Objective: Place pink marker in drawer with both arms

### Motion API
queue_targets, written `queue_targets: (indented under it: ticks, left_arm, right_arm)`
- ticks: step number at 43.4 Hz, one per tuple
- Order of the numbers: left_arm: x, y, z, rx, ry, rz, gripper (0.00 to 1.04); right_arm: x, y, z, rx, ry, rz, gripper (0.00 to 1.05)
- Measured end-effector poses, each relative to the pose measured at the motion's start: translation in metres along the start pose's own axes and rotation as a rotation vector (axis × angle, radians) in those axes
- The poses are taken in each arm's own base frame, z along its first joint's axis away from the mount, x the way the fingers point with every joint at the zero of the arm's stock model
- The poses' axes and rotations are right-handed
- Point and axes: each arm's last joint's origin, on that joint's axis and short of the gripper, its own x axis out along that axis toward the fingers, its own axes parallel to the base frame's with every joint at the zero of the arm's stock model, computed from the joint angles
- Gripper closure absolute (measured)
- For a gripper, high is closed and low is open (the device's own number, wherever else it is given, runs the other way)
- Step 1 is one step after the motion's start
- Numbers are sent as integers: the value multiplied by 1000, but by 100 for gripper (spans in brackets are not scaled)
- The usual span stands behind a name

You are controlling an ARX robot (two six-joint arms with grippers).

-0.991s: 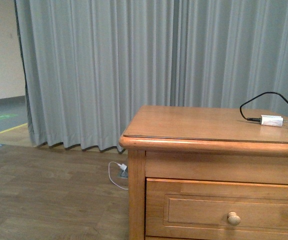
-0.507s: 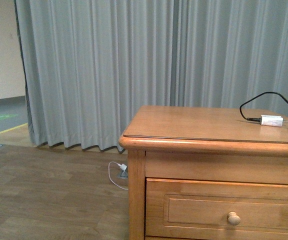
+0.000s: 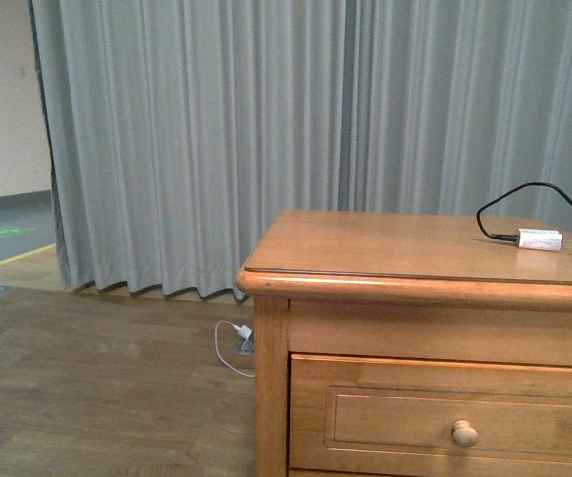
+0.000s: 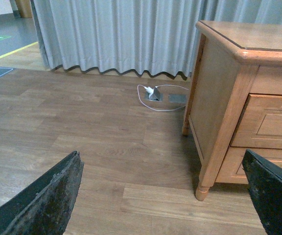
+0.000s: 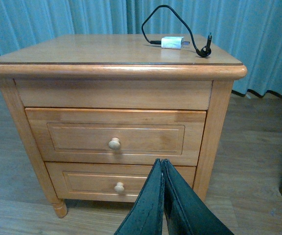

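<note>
The pink marker shows in no view. The honey-brown cabinet has its top drawer (image 5: 115,137) shut, with a round knob (image 5: 114,143); the same drawer (image 3: 445,417) sits at the lower right of the front view. My right gripper (image 5: 161,166) is shut with nothing in it and hangs in front of the cabinet, low, near the second drawer (image 5: 119,182). My left gripper (image 4: 160,161) is open and empty above the wooden floor, off the cabinet's left side, with the drawer fronts partly in view at the right. Neither arm appears in the front view.
A small white box (image 3: 539,239) with a black cable (image 3: 524,194) lies on the cabinet top (image 3: 385,243). Grey curtains (image 3: 266,129) hang behind. A white plug and cord (image 4: 153,93) lie on the floor by the curtain.
</note>
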Motion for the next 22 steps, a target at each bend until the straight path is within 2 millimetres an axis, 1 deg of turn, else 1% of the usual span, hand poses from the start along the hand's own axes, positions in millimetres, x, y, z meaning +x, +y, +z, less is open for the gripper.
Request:
queue_targets:
  ticks: [4,7,9,22]
  left_arm:
    - [0,0,0,0,0,0,6]
    - [0,0,0,0,0,0,6]
    - [0,0,0,0,0,0,6]
    - [0,0,0,0,0,0,6]
  right_arm:
    - [-2,0,0,0,0,0,103]
    - [-9,0,-5,0,34,0,103]
    - [-11,0,-3,0,6,0,103]
    - [-12,0,-3,0,6,0,103]
